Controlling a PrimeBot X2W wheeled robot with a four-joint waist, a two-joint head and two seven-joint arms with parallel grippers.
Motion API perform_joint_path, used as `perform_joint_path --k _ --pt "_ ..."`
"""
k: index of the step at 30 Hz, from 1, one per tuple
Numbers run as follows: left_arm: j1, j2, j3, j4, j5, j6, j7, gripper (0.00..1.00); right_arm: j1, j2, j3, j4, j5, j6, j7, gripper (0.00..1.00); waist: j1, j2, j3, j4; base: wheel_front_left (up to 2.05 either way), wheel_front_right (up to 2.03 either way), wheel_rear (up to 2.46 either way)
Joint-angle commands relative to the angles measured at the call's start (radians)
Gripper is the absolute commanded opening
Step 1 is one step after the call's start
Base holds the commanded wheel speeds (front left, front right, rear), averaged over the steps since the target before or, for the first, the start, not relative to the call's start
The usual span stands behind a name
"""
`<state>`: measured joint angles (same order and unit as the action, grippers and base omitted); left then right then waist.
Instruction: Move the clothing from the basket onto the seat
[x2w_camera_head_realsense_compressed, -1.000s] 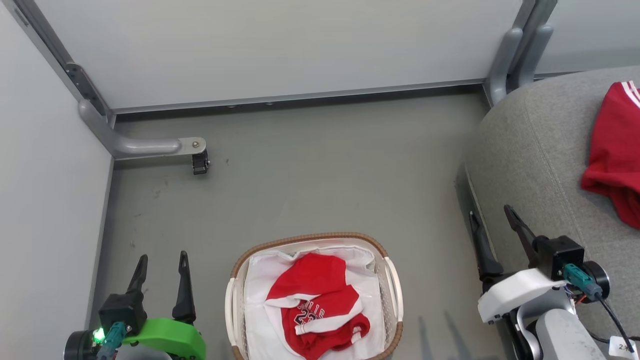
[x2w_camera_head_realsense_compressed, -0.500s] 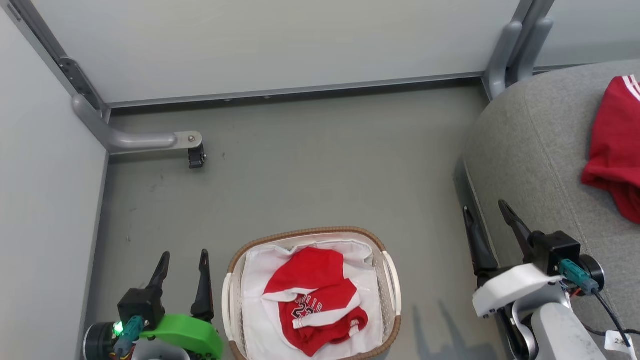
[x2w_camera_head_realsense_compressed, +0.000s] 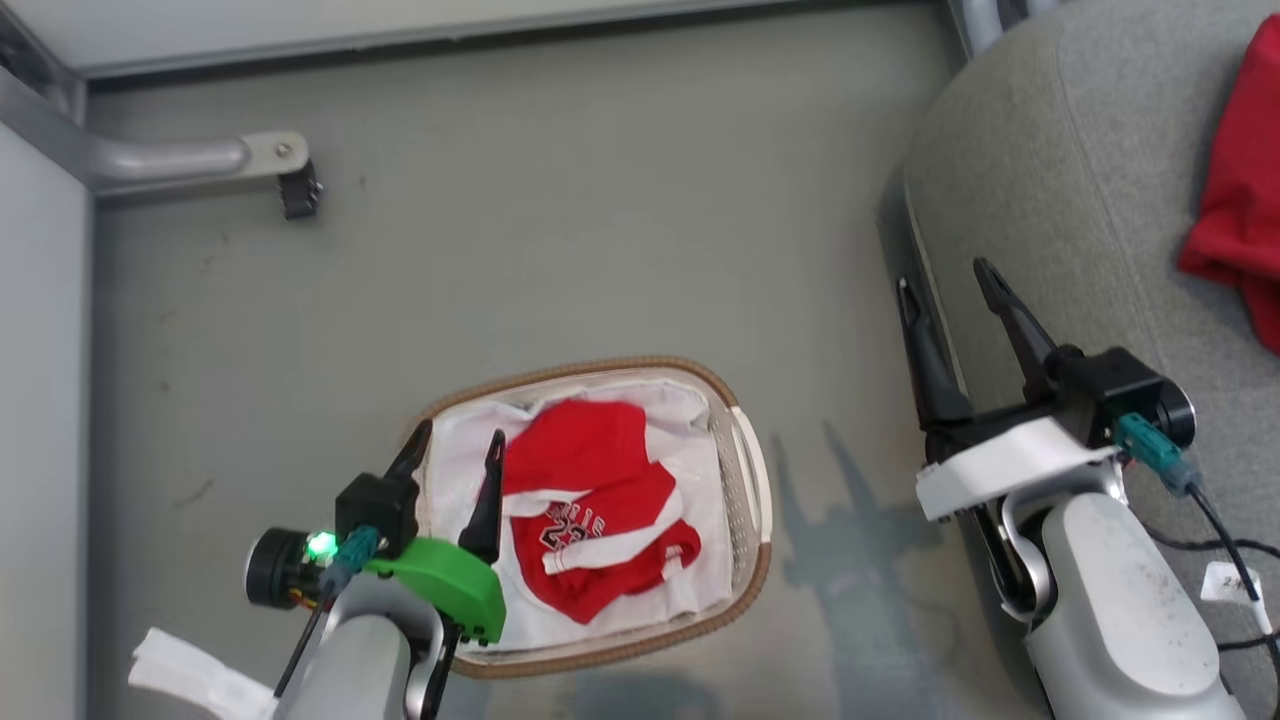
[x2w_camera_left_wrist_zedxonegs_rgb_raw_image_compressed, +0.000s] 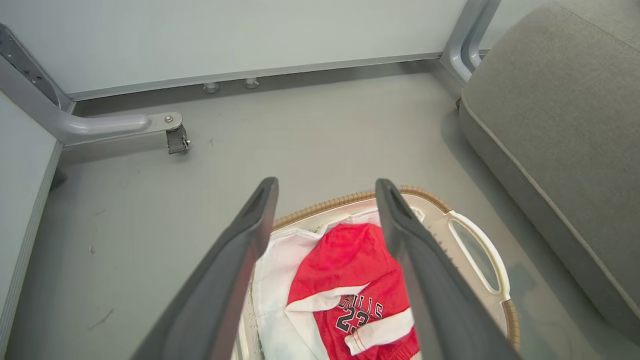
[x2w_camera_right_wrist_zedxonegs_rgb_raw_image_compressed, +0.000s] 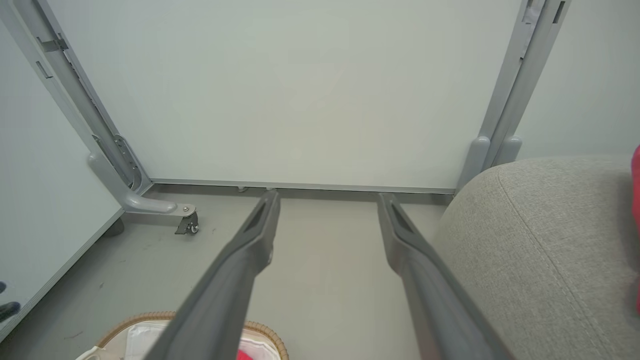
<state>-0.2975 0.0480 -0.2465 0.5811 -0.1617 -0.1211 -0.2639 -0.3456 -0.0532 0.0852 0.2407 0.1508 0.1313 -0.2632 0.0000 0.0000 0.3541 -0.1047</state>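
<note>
Left wrist view: "ULLS 23" on clothing (x2w_camera_left_wrist_zedxonegs_rgb_raw_image_compressed: 345, 260)

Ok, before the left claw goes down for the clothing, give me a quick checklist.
1. The left claw is open: ok.
2. The clothing lies between its fingers in the wrist view: ok.
3. Nothing sits on top of the clothing in the basket: ok.
4. The right claw is open, away from the basket: ok.
5. Bare space on the seat: ok.
6. Height of claw above clothing: cannot tell.
</note>
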Motion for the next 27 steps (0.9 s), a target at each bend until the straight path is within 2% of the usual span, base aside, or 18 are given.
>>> perform_joint_path --k 1,12,27 --pt "-0.042 0.005 -0.002 0.015 0.012 -0.004 -0.001 1.0 -0.031 0.001 0.011 -0.011 0.009 -0.001 -0.002 1.0 0.0 0.0 0.131 -0.074 0.0 0.0 0.0" --pt "-0.226 0.032 -0.098 0.17 0.047 -0.01 -0.001 1.0 -0.133 0.002 0.069 -0.064 0.049 -0.001 -0.002 1.0 0.0 0.0 0.32 -0.161 0.0 0.0 0.0" --pt "-0.45 0.106 -0.329 0.395 0.014 -0.011 -0.001 1.0 -0.201 0.003 0.082 -0.111 0.087 -0.001 -0.002 1.0 0.0 0.0 0.538 -0.23 0.0 0.0 0.0"
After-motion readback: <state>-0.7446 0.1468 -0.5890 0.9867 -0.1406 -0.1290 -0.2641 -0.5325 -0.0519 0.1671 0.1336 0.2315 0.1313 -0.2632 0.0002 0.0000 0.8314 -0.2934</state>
